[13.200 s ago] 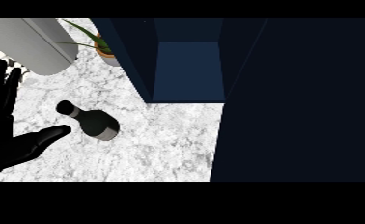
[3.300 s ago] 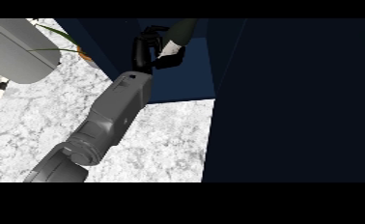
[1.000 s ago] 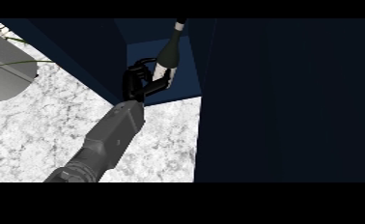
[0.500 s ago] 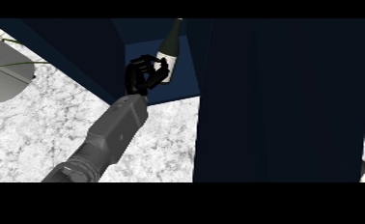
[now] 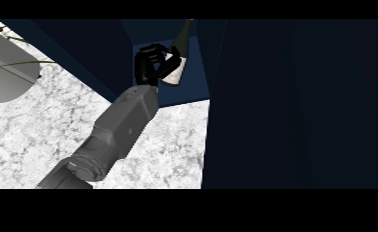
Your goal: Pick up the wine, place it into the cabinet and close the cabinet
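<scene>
1. The wine bottle [image 5: 176, 65], dark with a pale label, sits in the upper middle of the frame. Its neck tilts up toward the top edge and its pale lower part points down and left. It lies within the opening of the dark blue cabinet [image 5: 193, 83], in front of the lighter blue inner panel.

2. My left robot hand [image 5: 150, 66] is black, and its fingers are curled beside the bottle's body on the left side, and it has let go of the wine. The hand covers part of the bottle.

3. My grey forearm [image 5: 122, 124] runs from the lower left of the frame diagonally up to that hand.

4. My right robot hand does not show anywhere in the frame.

5. A dark cabinet door or side panel [image 5: 291, 106] fills the right half of the frame.

6. The white speckled marble tabletop [image 5: 37, 126] spreads across the lower left, under my forearm.

7. At the left edge stands a pale grey rounded pot [image 5: 13, 73], with thin green leaves [image 5: 26, 63] reaching across it.
</scene>
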Robot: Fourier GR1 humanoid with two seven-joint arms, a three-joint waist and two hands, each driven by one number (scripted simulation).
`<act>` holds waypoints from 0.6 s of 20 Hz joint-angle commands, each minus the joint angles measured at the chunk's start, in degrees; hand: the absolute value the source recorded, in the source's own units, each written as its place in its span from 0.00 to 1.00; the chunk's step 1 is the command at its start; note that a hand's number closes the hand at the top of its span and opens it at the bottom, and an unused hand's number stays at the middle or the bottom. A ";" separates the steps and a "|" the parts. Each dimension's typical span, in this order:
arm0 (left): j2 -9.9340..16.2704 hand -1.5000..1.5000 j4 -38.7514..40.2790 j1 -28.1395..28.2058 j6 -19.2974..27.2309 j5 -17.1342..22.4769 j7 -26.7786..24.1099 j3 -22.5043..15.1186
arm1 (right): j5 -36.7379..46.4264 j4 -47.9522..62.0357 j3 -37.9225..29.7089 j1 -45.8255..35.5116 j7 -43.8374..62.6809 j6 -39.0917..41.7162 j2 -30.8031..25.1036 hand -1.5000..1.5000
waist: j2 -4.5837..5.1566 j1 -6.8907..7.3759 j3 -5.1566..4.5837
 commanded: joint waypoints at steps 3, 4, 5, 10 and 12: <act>-0.01 1.00 1.31 -4.06 1.92 0.23 2.35 0.03 | -0.71 -1.79 -0.37 1.36 0.42 0.52 -0.56 0.00 | 0.28 0.40 0.04; -0.01 1.00 1.25 -3.44 1.37 0.70 2.18 0.36 | -1.26 -0.71 -2.06 0.45 0.03 0.08 -0.65 0.00 | 0.46 0.29 0.03; -0.01 1.00 1.05 -5.32 3.17 1.19 3.70 0.53 | -1.77 -1.30 -0.90 1.81 -0.67 0.72 0.16 0.00 | 0.33 -0.09 0.09; -0.01 1.00 3.03 -6.65 1.76 1.05 6.80 1.01 | -0.13 -2.61 -0.67 2.31 -0.01 0.55 -0.52 0.00 | 0.29 1.25 0.04; -0.01 1.00 2.97 -7.42 2.20 1.33 6.33 1.52 | 0.03 -1.53 -0.47 3.28 -1.10 1.46 -0.58 0.00 | 0.69 1.38 0.07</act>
